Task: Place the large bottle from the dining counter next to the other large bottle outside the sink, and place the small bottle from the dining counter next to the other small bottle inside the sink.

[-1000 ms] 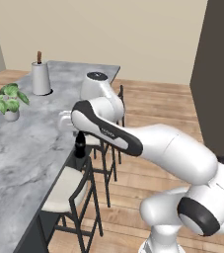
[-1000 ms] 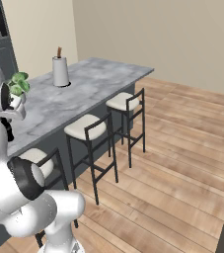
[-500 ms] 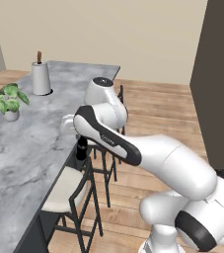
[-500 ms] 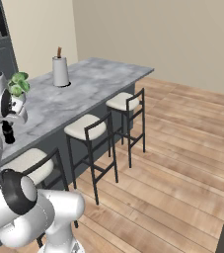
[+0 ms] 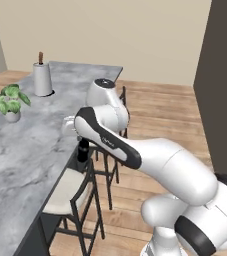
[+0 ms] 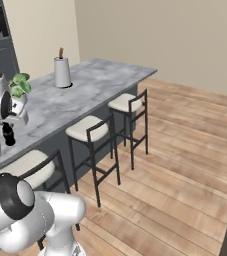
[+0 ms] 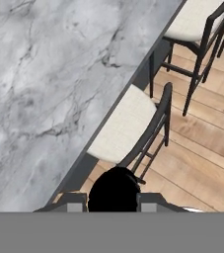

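Gripper: the gripper (image 7: 112,201) was closed on a dark bottle (image 5: 83,151); in the hand view the black round top of the bottle (image 7: 114,190) sat between the two finger tips (image 7: 72,201), which pressed it from either side.
Bottle: held upright in the air, hanging below the hand just off the long edge of the dining counter (image 5: 20,150), over the nearest stool (image 5: 70,192); in the right base view it showed as a small dark shape (image 6: 8,134) against the counter's near part. Whether it was the large or the small one could not be told.
Dining counter: grey-white marbled top (image 6: 85,90), dark base, running away from the base toward the far wall.
Far end of counter: a white paper-towel roll (image 5: 42,77) stood upright near the far corner.
Left edge of counter: a small potted plant (image 5: 11,102) stood in a pale pot, well apart from the roll.
Stools: three cream-seated black stools (image 6: 90,130) stood along the counter's long edge on the wooden floor (image 6: 175,165).
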Controlling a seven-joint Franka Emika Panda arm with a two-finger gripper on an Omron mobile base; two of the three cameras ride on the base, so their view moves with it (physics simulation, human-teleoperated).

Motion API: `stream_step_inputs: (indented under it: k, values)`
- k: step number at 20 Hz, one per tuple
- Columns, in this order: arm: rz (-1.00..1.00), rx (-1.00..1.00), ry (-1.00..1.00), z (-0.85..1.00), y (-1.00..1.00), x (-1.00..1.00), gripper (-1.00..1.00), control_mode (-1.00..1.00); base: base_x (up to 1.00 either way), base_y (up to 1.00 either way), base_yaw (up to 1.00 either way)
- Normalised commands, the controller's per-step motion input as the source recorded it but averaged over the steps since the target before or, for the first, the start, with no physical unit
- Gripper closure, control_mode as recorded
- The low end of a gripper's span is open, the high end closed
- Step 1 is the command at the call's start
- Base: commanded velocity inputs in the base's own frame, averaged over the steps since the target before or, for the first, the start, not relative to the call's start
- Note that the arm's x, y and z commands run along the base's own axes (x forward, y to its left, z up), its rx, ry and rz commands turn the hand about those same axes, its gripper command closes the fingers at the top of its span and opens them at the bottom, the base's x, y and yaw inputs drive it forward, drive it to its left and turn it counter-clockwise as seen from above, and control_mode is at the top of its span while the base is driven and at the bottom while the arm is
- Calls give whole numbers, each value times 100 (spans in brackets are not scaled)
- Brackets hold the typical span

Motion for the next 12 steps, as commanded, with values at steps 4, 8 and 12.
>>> stream_step_inputs:
  k: [4,8,12]
  values:
    - [0,0,0,0,0,0,100,100,-8,40,27]
    - [0,0,0,0,0,0,100,100,-17,47,40]
    - [0,0,0,0,0,0,100,100,-3,37,45]
